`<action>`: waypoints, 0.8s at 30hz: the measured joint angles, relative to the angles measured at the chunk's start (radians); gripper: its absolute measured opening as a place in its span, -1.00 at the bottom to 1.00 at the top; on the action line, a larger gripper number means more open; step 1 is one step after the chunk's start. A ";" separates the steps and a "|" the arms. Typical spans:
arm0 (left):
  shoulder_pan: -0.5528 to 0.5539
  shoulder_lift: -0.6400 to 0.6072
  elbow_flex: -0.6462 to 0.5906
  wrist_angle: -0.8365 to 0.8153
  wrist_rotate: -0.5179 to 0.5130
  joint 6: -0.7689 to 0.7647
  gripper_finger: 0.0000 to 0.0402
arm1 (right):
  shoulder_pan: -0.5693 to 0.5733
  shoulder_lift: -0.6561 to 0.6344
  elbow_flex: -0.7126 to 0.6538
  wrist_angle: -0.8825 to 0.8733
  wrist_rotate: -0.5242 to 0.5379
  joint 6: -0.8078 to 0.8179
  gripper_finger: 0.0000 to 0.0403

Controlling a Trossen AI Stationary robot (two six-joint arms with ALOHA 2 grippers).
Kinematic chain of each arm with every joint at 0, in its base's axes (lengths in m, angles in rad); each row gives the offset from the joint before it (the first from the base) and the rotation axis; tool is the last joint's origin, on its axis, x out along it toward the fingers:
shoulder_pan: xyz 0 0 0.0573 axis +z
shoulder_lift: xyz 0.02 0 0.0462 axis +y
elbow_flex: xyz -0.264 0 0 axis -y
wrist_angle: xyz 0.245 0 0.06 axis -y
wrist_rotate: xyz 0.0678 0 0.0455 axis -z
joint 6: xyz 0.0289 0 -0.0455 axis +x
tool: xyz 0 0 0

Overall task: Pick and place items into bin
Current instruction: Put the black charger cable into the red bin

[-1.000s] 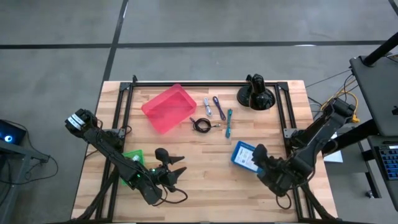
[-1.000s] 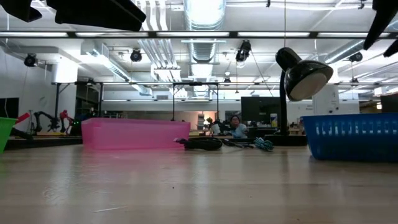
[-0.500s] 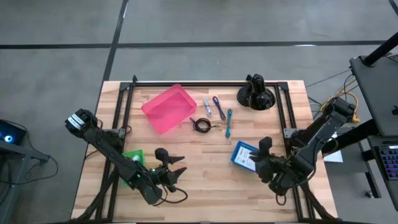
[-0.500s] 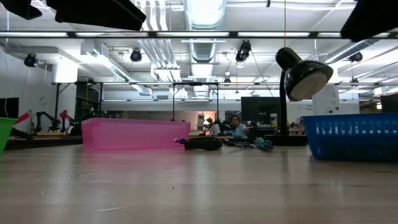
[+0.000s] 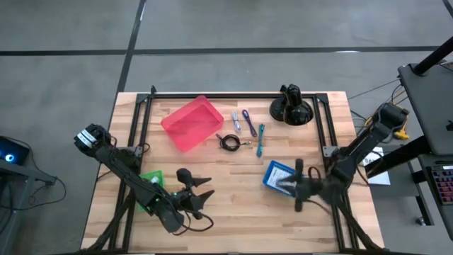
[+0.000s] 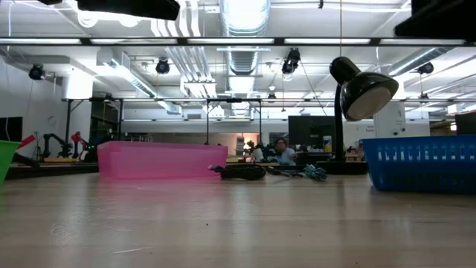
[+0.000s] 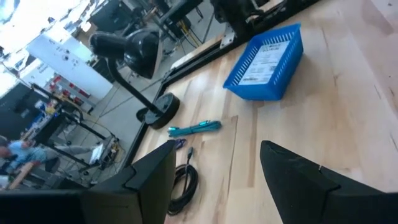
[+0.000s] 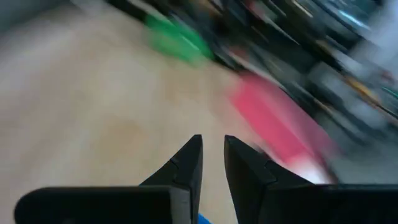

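The items lie loose on the table's far middle: a black coiled cable [image 5: 228,142], a purple stick [image 5: 249,117], a white-and-blue stick [image 5: 236,122] and a teal stick [image 5: 260,139]. The cable [image 7: 184,185] and the teal stick [image 7: 194,128] also show in the left wrist view. A pink bin [image 5: 191,123] stands left of them and a blue bin [image 5: 277,175] to their near right. My left gripper [image 5: 204,188] hangs open near the front left, holding nothing. My right gripper [image 8: 212,155] hovers at the blue bin's right side, a narrow gap between its fingers, nothing in it.
A black domed lamp-like mount [image 5: 291,109] stands at the far right, behind the sticks. A green bin [image 5: 151,185] sits under my left arm near the front left. Black rails [image 5: 233,94] frame the table's far and side edges. Bare wood lies between the two grippers.
My right gripper has risen a little beside the blue bin and tipped from pointing down to nearly level, now aimed toward the table's left; its arm has folded back toward the right edge. My left arm and the items have kept still.
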 joint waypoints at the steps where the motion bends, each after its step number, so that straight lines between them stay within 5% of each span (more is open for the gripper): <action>1: 0.001 0.000 0.000 0.014 0.000 0.014 0.08 | -0.009 -0.016 -0.040 0.118 -0.105 -0.073 -0.74; 4: 0.007 0.000 0.000 0.046 0.000 0.043 0.08 | -0.045 -0.058 -0.144 0.397 -0.429 -0.237 -0.74; 6: 0.018 0.000 0.000 0.062 0.002 0.057 0.08 | -0.074 -0.090 -0.201 0.524 -0.534 -0.289 -0.74; 13: 0.118 0.000 0.010 0.088 0.227 0.064 0.08 | -0.212 -0.182 -0.318 0.837 -0.534 -0.256 -0.74; 19: 0.254 0.000 0.016 0.082 0.273 0.073 0.08 | -0.262 -0.203 -0.359 0.809 -0.533 -0.242 -0.74; 24: 0.382 0.000 0.016 0.082 0.462 0.073 0.08 | -0.265 -0.189 -0.365 0.813 -0.490 -0.380 -0.74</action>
